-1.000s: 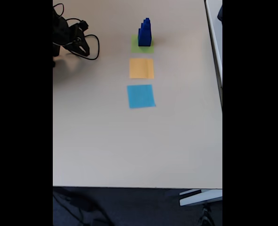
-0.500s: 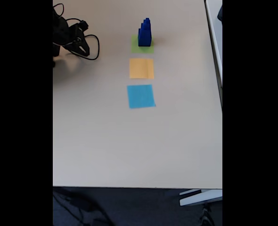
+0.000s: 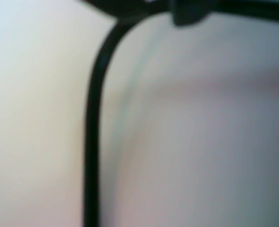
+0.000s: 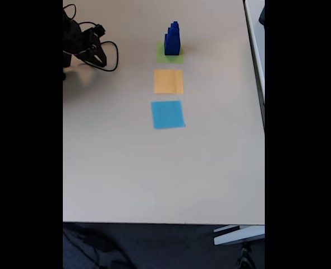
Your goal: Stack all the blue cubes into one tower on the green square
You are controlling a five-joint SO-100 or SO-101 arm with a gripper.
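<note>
Black cable [image 3: 91,142] runs up the wrist view and bends to the right near the top. Behind it is a pale blur, which looks like the table top seen from very close. A dark shape sits along the top edge, but it is too fuzzy to name. No claw tips can be made out here, so I cannot tell if the claw is open or closed.

In the fixed view, the blue cubes [image 4: 171,39] are piled into one stepped tower, big at the bottom and small at the top. The tower stands on the green square [image 4: 161,56], near the far end of the table [image 4: 154,174]. Just below the green square lies the orange square [image 4: 168,81], and below that the light-blue square [image 4: 168,114]. Both are bare. The arm [image 4: 81,45] is folded up at the top left corner, well apart from the tower, with its cable looping beside it. The claw is too dark and small to read there.

The stacking looks done. The step in hand seems to be resting at home. The next move probably calls for nothing more, only keeping away from the tower so it does not tip.
</note>
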